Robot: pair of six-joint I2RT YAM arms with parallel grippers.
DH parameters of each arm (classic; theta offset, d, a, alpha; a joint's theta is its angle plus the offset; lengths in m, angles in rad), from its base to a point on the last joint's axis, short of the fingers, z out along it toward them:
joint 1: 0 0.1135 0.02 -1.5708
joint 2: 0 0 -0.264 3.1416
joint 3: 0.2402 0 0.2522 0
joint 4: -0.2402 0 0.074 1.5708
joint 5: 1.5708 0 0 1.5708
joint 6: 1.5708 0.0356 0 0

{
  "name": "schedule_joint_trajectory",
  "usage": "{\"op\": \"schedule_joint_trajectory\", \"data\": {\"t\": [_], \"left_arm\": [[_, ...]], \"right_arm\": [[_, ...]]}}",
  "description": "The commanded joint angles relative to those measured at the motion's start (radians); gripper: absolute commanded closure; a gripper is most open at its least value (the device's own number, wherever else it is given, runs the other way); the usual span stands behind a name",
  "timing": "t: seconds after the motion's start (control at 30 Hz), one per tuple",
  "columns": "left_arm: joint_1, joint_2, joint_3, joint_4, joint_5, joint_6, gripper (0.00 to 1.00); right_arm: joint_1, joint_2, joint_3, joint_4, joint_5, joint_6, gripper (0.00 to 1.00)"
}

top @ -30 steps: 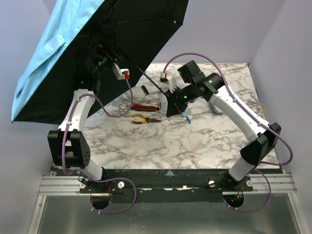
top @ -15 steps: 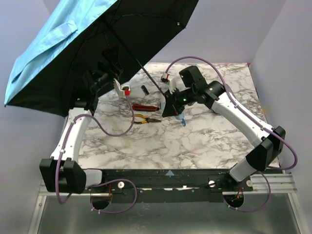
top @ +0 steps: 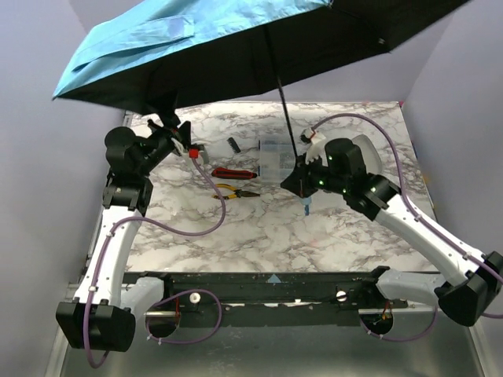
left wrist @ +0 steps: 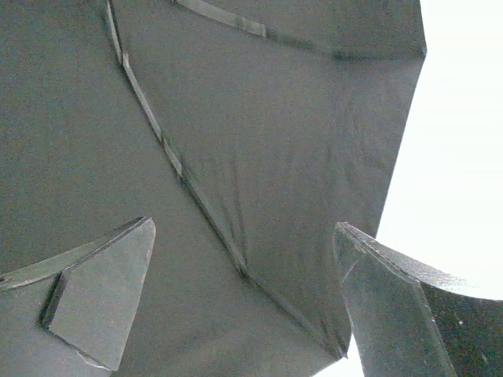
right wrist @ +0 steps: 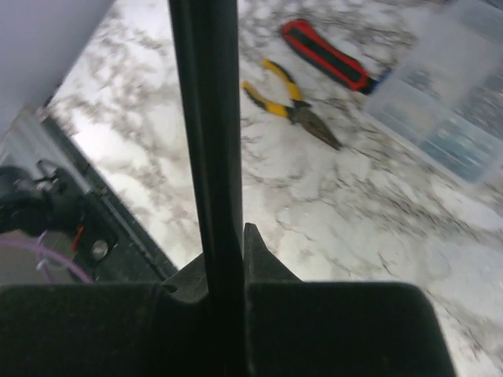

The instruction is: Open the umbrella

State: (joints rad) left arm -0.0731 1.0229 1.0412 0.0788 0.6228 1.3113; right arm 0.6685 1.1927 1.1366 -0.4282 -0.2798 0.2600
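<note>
The umbrella stands open above the table, its sky-blue canopy (top: 157, 35) spread wide with the black underside (top: 330, 35) facing down. Its thin black shaft (top: 287, 118) runs almost upright down to my right gripper (top: 302, 177), which is shut on it. The small blue handle (top: 305, 206) pokes out below. In the right wrist view the shaft (right wrist: 204, 157) sits clamped in the right gripper (right wrist: 224, 259). My left gripper (top: 174, 129) is open just under the canopy's left edge. In the left wrist view the left gripper (left wrist: 244, 298) frames the dark fabric and ribs (left wrist: 181, 169), with nothing held.
A red-handled tool (top: 233, 173), yellow-handled pliers (top: 234, 191), a clear plastic box (top: 275, 161) and a small black part (top: 233, 144) lie on the marble table (top: 259, 228). Walls stand close on the left, back and right, and the canopy reaches near them.
The canopy has swung from a steep leftward tilt to nearly level overhead, and the shaft has come upright. My left gripper opened wide and moved level below the canopy. My right arm shifted right.
</note>
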Motion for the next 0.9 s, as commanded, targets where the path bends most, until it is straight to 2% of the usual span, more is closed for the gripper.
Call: {"op": "schedule_joint_trajectory", "data": {"t": [0.0, 0.13, 0.23, 0.47, 0.5, 0.53, 0.57, 0.63, 0.7, 0.87], "left_arm": [[0.007, -0.031, -0.038, -0.001, -0.116, -0.309, 0.02], [0.009, -0.058, -0.04, -0.077, -0.162, -0.514, 0.02], [0.011, -0.118, -0.089, -0.177, -0.144, -0.598, 0.02], [0.041, -0.301, -0.291, -0.306, -0.128, -0.695, 0.02], [0.05, -0.32, -0.315, -0.319, -0.141, -0.719, 0.02], [0.061, -0.335, -0.333, -0.339, -0.145, -0.751, 0.02], [0.07, -0.353, -0.351, -0.359, -0.14, -0.769, 0.02], [0.121, -0.394, -0.39, -0.389, -0.118, -0.787, 0.02], [0.143, -0.442, -0.433, -0.413, -0.101, -0.745, 0.02], [0.145, -0.501, -0.476, -0.503, -0.136, -0.651, 0.02]], "right_arm": [[-0.003, -0.098, -0.119, 0.143, 0.299, 0.078, 1.0], [-0.009, -0.119, -0.216, 0.224, 0.511, 0.089, 1.0], [-0.009, -0.102, -0.262, 0.291, 0.612, 0.089, 1.0], [-0.007, -0.077, -0.389, 0.382, 0.676, 0.142, 1.0], [-0.007, -0.071, -0.409, 0.403, 0.677, 0.151, 0.93], [-0.007, -0.07, -0.432, 0.435, 0.674, 0.152, 0.82], [-0.008, -0.064, -0.455, 0.472, 0.665, 0.153, 0.76], [-0.008, -0.046, -0.478, 0.52, 0.641, 0.142, 0.7], [-0.008, -0.035, -0.498, 0.564, 0.603, 0.119, 0.62], [-0.007, -0.036, -0.527, 0.568, 0.545, 0.071, 0.35]]}}
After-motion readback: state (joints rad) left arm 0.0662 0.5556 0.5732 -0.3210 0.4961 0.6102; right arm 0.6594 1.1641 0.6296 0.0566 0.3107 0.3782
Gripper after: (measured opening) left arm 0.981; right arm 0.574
